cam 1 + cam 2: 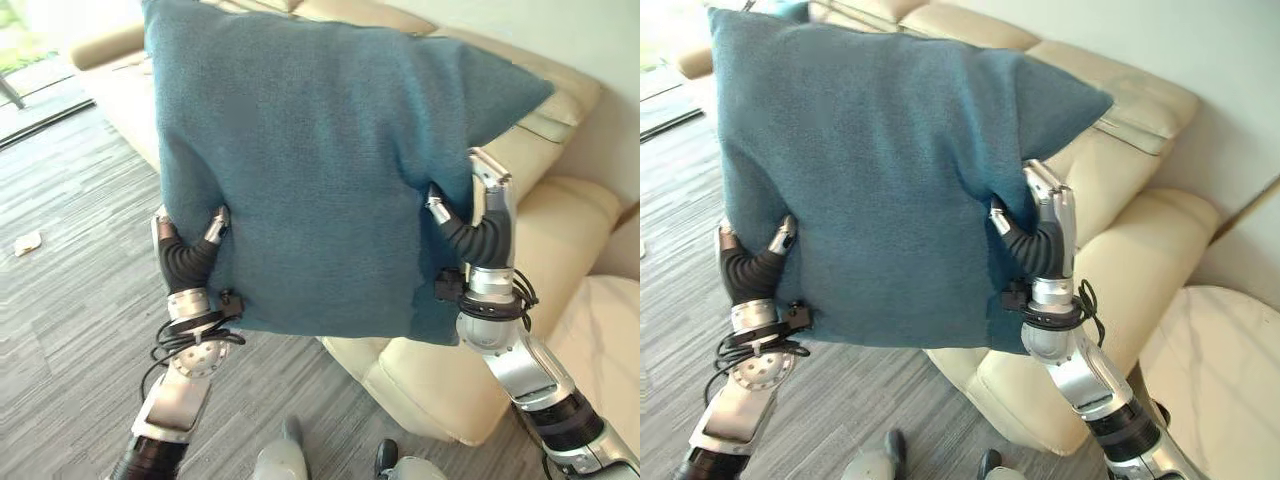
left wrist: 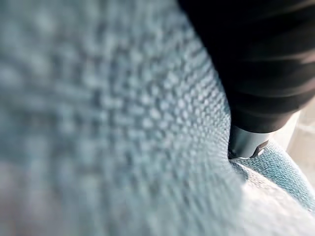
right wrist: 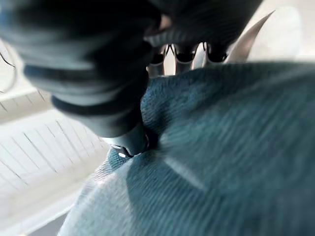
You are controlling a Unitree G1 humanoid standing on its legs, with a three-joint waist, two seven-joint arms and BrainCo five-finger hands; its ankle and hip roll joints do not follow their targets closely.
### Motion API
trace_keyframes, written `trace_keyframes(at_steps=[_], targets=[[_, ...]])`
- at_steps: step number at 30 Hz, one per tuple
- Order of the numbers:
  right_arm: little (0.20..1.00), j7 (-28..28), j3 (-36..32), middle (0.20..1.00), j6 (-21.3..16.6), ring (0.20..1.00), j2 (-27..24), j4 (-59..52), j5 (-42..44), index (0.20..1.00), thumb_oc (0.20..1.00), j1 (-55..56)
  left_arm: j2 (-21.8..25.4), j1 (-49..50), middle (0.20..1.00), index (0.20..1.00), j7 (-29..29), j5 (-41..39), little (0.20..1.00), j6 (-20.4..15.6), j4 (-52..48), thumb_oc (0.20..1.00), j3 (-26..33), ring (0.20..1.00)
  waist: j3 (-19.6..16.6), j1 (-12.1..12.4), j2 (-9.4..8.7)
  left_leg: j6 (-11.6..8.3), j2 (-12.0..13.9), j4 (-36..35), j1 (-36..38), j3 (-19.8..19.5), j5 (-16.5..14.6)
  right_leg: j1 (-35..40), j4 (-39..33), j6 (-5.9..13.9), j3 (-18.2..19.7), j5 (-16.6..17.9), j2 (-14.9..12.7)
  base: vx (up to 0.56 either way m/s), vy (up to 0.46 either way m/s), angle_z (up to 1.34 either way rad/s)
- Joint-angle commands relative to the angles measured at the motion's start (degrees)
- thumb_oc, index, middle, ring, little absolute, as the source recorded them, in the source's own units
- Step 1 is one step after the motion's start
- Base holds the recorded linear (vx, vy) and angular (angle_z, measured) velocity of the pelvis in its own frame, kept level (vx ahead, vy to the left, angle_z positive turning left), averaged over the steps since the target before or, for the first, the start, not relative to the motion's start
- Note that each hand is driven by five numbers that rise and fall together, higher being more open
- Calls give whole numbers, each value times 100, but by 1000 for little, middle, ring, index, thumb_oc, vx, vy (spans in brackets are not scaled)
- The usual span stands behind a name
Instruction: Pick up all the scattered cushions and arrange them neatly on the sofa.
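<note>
Teal cushion [image 1: 320, 170] held up between both hands: left hand [image 1: 188, 255] and right hand [image 1: 482, 225] each pinch a lower edge, cream sofa [image 1: 520, 250] beyond them.

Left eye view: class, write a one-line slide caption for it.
Both robot hands, left robot hand and right robot hand, grip a teal cushion held before the cream sofa.

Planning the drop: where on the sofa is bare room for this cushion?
The teal cushion, pinched by the left hand and right hand, hides most of the seat. Bare cream sofa shows by the near armrest; the rest cannot be judged.
</note>
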Motion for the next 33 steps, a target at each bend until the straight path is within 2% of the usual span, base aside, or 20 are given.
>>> trace_keyframes(at_steps=[1, 2, 7, 13, 17, 18, 19, 20, 21, 22, 23, 24, 25, 26, 27, 28, 29, 30, 31, 33], targets=[[200, -28, 265, 200, -376, 200, 312, -153, -275, 200, 200, -425, 234, -431, 200, 200, -81, 9, 200, -668, -564, 200, -105, 200, -532, -17, -268, -497, 272, -554, 220, 133, -61, -98, -645, 309, 72, -313, 352, 9, 137, 104], [200, -46, 229, 200, -387, 200, 364, -114, -260, 200, 200, -305, 246, -371, 200, 200, -79, 37, 200, -584, -523, 200, -75, 200, -600, 13, -234, -523, 281, -892, 343, 130, 34, -21, -661, 309, -90, -285, 338, 18, 140, 95], [200, -10, 264, 200, -433, 200, 483, -50, -183, 200, 200, -194, 244, -225, 200, 200, -116, 115, 200, -494, -522, 200, -20, 200, -572, 94, -276, -476, 189, -949, 407, -7, -35, 51, -688, 361, -169, -161, 292, 6, 133, 63], [200, 258, 399, 200, -535, 200, 831, 71, 279, 200, 200, -223, 193, -77, 200, 200, -159, 58, 200, -438, -520, 200, 50, 200, -473, 280, -480, -260, -108, -949, 389, -33, -201, 10, -735, 587, -38, 137, 46, -2, 186, 1], [200, 319, 349, 200, -476, 200, 907, 90, 324, 200, 200, -212, 180, -148, 200, 200, -165, 2, 200, -437, -477, 200, 53, 200, -431, 307, -557, -131, -288, -949, 324, -48, -267, -107, -612, 695, 61, 171, -110, 4, 208, -9], [200, 346, 296, 200, -439, 200, 927, 15, 282, 200, 200, -163, 199, -202, 200, 200, -180, -40, 200, -424, -459, 200, 30, 200, -358, 295, -540, -7, -424, -949, 303, -98, -311, -247, -94, 729, 153, 75, -259, 3, 177, -16], [200, 349, 292, 200, -435, 200, 926, 9, 282, 200, 200, -163, 200, -207, 200, 200, -181, -41, 200, -424, -458, 200, 29, 200, -356, 300, -547, 0, -435, -949, 302, -95, -312, -274, -43, 735, 163, 48, -280, 3, 256, -12], [200, 367, 303, 200, -406, 200, 940, -24, 243, 200, 200, -167, 224, -260, 200, 200, -168, -39, 200, -417, -450, 200, 16, 200, -294, 280, -532, 73, -481, -949, 310, -134, -330, -443, 489, 725, 312, -4, -362, 42, 242, 1], [200, 350, 338, 200, -410, 200, 977, -18, 213, 200, 200, -153, 271, -388, 200, 200, -76, -28, 200, -397, -380, 200, -48, 200, -180, 204, -481, 198, -527, -949, 358, -220, -378, -746, 1609, 750, 606, 55, -388, 88, 305, 0], [200, 379, 340, 200, -376, 200, 978, 38, 227, 200, 200, -141, 277, -428, 200, 200, -72, -39, 200, -348, -317, 200, -93, 200, -128, 150, -446, 261, -540, -949, 416, -287, -403, -989, 2162, 752, 806, 68, -322, 76, 223, 11], [200, 379, 337, 200, -376, 200, 976, 39, 228, 200, 200, -148, 276, -437, 200, 200, -71, -39, 200, -349, -313, 200, -93, 200, -135, 158, -449, 265, -544, -949, 390, -277, -382, -1031, 2184, 743, 816, 79, -327, 154, 150, 24], [200, 355, 327, 200, -385, 200, 962, 50, 209, 200, 200, -154, 252, -442, 200, 200, -63, 33, 200, -281, -245, 200, -123, 200, -51, 89, -416, 315, -577, -949, 540, -352, -503, -1402, 2690, 712, 1152, -8, -120, 98, 80, 25], [200, 353, 326, 200, -386, 200, 959, 51, 208, 200, 200, -159, 250, -449, 200, 200, -62, 35, 200, -281, -244, 200, -123, 200, -56, 101, -410, 314, -568, -949, 520, -339, -483, -1424, 2681, 697, 1157, 17, -108, 246, 105, 5], [200, 320, 298, 200, -431, 200, 943, 27, 218, 200, 200, -192, 245, -468, 200, 200, -71, 93, 200, -292, -250, 200, -113, 200, 2, 73, -388, 310, -640, -949, 604, -392, -566, -1699, 2349, 588, 1143, -157, 64, 224, 1, -3], [200, 320, 263, 200, -436, 200, 919, 36, 238, 200, 200, -206, 234, -467, 200, 200, -102, 102, 200, -307, -254, 200, -101, 200, 18, 54, -399, 286, -695, -949, 640, -431, -638, -1776, 1968, 567, 1125, -152, 103, 244, 4, 0], [200, 322, 261, 200, -436, 200, 918, 37, 242, 200, 200, -207, 234, -467, 200, 200, -105, 101, 200, -307, -255, 200, -100, 200, 15, 47, -382, 282, -675, -949, 642, -440, -646, -1742, 1912, 565, 1106, -138, 125, 325, -57, 19], [200, 361, 226, 200, -464, 200, 910, -17, 329, 200, 200, -246, 176, -466, 200, 200, -142, 60, 200, -362, -267, 200, -70, 200, 69, -18, -414, 214, -831, -949, 804, -525, -802, -1971, 846, 662, 1055, 133, 126, 236, -33, 12], [200, 368, 225, 200, -460, 200, 910, -21, 336, 200, 200, -246, 177, -465, 200, 200, -145, 57, 200, -364, -266, 200, -66, 200, 67, -30, -389, 212, -804, -949, 808, -536, -810, -1899, 716, 668, 1027, 191, 161, 513, -88, 18], [200, 376, 242, 200, -459, 200, 905, -10, 394, 200, 200, -275, 121, -521, 200, 200, -118, 27, 200, -395, -216, 200, -34, 200, 81, -87, -400, 114, -872, -949, 1023, -592, -981, -2034, -306, 873, 880, 569, 126, 306, -48, 23], [200, 382, 247, 200, -442, 200, 896, 22, 426, 200, 200, -275, 74, -572, 200, 200, -86, 33, 200, -396, -160, 200, -29, 200, 85, -154, -357, 63, -838, -949, 1179, -589, -1117, -2046, -765, 971, 756, 789, 135, 333, -55, 29]])
